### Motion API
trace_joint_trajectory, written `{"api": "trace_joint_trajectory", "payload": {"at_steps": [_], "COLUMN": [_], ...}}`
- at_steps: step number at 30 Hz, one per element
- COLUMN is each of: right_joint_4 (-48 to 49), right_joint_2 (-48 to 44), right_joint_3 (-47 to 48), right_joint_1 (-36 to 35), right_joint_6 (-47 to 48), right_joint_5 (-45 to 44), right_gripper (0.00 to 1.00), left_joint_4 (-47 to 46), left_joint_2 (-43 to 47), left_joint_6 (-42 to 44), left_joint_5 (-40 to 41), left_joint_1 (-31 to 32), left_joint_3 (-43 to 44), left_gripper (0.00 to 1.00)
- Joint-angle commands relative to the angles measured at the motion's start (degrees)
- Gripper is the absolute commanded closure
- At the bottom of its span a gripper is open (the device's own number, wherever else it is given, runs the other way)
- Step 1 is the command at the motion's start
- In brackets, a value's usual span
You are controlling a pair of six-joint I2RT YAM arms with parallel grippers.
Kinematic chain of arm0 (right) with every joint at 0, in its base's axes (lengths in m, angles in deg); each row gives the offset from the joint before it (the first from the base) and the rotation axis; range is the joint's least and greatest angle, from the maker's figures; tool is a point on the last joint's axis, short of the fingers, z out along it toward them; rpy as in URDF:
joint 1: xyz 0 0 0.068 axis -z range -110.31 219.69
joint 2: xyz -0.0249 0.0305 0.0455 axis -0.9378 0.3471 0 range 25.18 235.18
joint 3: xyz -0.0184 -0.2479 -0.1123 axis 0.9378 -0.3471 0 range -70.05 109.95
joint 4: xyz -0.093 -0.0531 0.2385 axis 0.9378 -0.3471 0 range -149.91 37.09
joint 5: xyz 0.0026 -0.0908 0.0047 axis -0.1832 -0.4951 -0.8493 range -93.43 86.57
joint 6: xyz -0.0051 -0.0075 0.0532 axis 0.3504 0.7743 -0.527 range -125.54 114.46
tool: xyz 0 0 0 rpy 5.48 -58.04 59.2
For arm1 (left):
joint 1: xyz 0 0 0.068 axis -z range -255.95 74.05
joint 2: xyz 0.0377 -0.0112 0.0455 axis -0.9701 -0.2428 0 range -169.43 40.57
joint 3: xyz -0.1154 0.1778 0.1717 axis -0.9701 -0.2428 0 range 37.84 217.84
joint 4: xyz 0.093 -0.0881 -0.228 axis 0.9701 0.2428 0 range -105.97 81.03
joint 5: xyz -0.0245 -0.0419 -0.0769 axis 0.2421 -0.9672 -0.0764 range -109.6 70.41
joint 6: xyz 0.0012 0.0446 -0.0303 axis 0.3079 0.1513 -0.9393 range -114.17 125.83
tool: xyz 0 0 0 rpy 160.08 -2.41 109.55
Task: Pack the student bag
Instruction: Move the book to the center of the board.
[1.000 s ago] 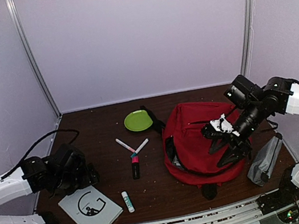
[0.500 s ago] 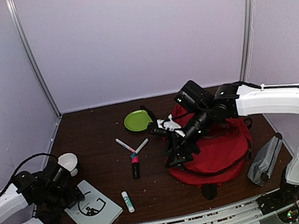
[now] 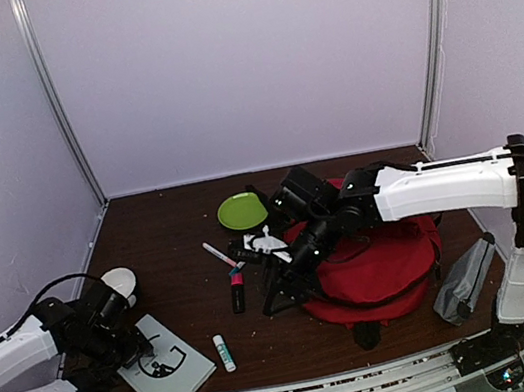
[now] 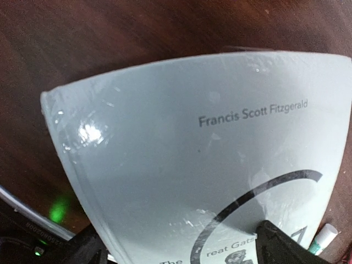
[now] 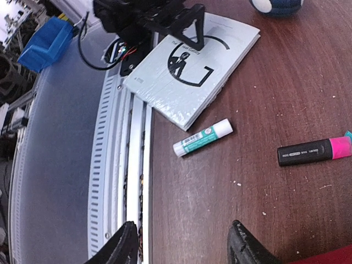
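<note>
The student bag (image 3: 387,270), a big red backpack, lies right of centre; a sliver of it (image 5: 330,258) shows in the right wrist view. My right gripper (image 3: 278,300) reaches left past the bag's left edge and hangs open over bare table (image 5: 184,247), nothing between its fingers. The glue stick (image 5: 202,137) and the black-and-pink highlighter (image 5: 313,152) lie just ahead of it. My left gripper (image 3: 130,341) is open wide right above the grey paperback (image 4: 209,165), one finger (image 4: 286,245) over the cover, the other off the book's edge. The book (image 3: 159,361) lies near the front left.
Two pens (image 3: 232,257) lie beside the highlighter (image 3: 237,292), and the glue stick (image 3: 224,352) is beside the book. A green plate (image 3: 241,211) sits at the back. A grey pouch (image 3: 465,280) lies right of the bag. A white-and-blue round thing (image 3: 120,280) sits far left. The metal rail (image 5: 129,165) borders the table's front.
My right arm swung left from above the bag to the table beside it. My left arm came forward and down over the book.
</note>
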Motion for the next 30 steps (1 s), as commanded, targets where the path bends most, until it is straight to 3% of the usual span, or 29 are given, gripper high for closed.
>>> {"api": "trace_joint_trajectory", "payload": {"at_steps": [1, 12, 16, 25, 30], "right_joint_4": [8.5, 13.2, 13.5, 9.8, 2.7], "right_joint_2": [5.6, 21.3, 21.5, 21.5, 22.2], "right_joint_3": [3.7, 15.7, 14.3, 13.1, 15.9], "right_joint_1": [-0.2, -2.6, -2.5, 1.5, 2.4], "right_joint_6": [-13.5, -24.3, -24.4, -24.5, -23.3], "right_joint_5": [-1.1, -1.5, -2.7, -4.1, -4.2], "right_gripper": [0.45, 0.47, 0.47, 0.47, 0.44], "left_joint_4": [-10.5, -30.5, -34.7, -46.4, -50.1], "left_joint_2": [0.1, -14.9, -20.7, -29.0, -33.3], "left_joint_6": [-0.8, 10.9, 14.9, 14.3, 13.1], "left_joint_5": [-2.0, -3.9, -4.3, -8.1, -9.6], "left_joint_1": [-0.2, -0.1, 0.7, 4.6, 8.2], "left_joint_3": [-5.2, -2.9, 1.2, 3.1, 5.3], "left_gripper": [0.07, 0.11, 0.12, 0.18, 0.21]}}
